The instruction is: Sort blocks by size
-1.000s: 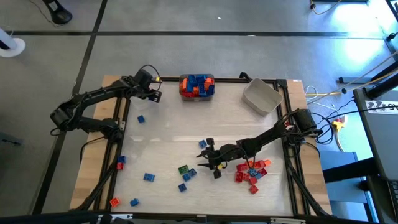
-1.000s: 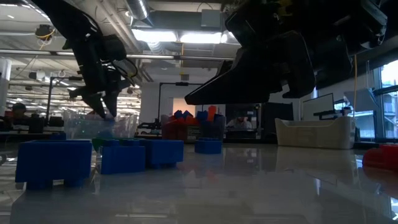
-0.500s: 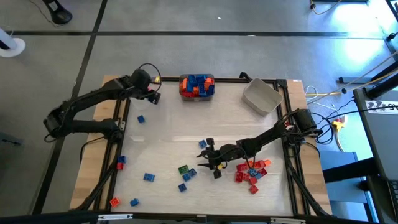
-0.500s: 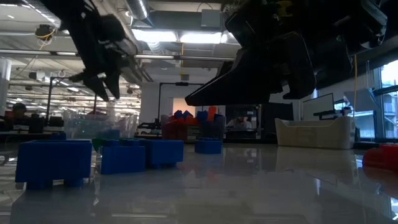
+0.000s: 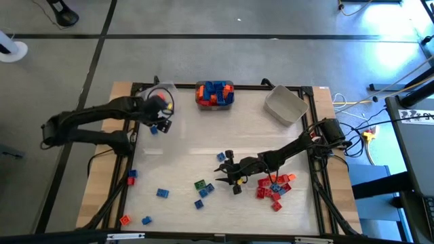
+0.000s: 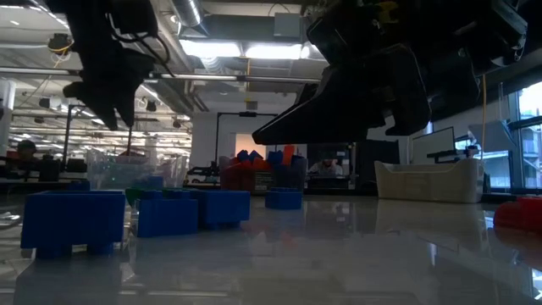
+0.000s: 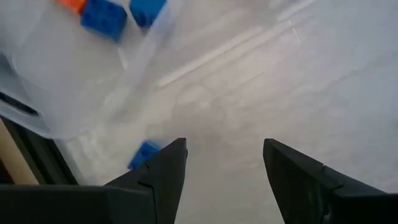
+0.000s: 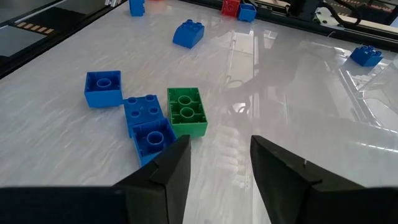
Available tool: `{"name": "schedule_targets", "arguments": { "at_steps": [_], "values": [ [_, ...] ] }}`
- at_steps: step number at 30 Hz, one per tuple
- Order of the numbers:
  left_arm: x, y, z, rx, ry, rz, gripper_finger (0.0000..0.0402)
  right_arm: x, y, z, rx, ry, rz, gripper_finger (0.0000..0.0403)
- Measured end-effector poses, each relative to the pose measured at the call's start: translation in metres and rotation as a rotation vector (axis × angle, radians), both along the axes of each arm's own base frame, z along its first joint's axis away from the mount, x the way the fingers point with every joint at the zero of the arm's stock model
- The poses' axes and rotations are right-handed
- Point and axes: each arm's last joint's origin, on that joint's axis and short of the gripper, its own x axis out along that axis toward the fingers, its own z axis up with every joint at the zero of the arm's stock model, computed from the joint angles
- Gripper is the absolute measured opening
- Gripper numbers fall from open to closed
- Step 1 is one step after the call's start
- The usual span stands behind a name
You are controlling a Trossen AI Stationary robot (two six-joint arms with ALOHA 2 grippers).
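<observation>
High view: the left gripper (image 5: 161, 116) has swung away from the far-left clear bin (image 5: 160, 90) over the last second and now hangs over open table beside a lone blue block (image 5: 154, 129), fingers spread and empty. Judged from that, a drop at the bin is finished and the arm is heading back for another piece.

The right gripper (image 5: 229, 177) has not moved — it sits mid-table, fingers parted with nothing between them, near the green block (image 5: 199, 184) and a few blue ones.

Unsorted blocks remain: a red-and-orange pile (image 5: 273, 188) toward the right edge, and scattered blue and red pieces along the near-left side. The filled bin (image 5: 215, 94) and the grey bin (image 5: 285, 105) stand at the far edge.

Clearance — the table centre is open between the arms. The lone blue block lies close to the left frame rail (image 5: 133, 129), leaving little room on that side; several near-left pieces also sit tight to the edge.
</observation>
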Motion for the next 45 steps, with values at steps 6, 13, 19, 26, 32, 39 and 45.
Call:
{"name": "schedule_targets", "arguments": {
  "at_steps": [6, 13, 19, 26, 32, 39, 45],
  "values": [
    [0.002, -0.015, -0.011, -0.015, 0.027, 0.016, 0.02, 0.0, 0.0, 0.0, 0.0, 0.0, 0.0, 0.0166],
    [-0.006, -0.023, -0.039, -0.043, 0.096, 0.078, 0.02, 0.0, 0.0, 0.0, 0.0, 0.0, 0.0, 0.0166],
    [-0.012, -0.024, -0.06, -0.067, 0.112, 0.165, 0.02, 0.0, 0.0, 0.0, 0.0, -0.001, 0.0, 0.0166],
    [-0.019, -0.021, -0.071, 0.032, 0.16, 0.254, 0.02, 0.0, 0.0, 0.0, 0.001, -0.001, -0.001, 0.0166],
    [-0.02, -0.02, -0.083, 0.056, 0.125, 0.284, 0.02, 0.0, 0.0, 0.0, 0.001, -0.001, -0.001, 0.0166],
    [-0.026, -0.02, -0.095, 0.1, 0.139, 0.34, 0.02, 0.0, 0.0, 0.0, 0.001, -0.002, -0.001, 0.0166],
    [-0.023, -0.019, -0.099, 0.123, 0.094, 0.345, 0.02, 0.0, 0.0, 0.0, 0.001, -0.002, 0.0, 0.0166]
  ]
}}
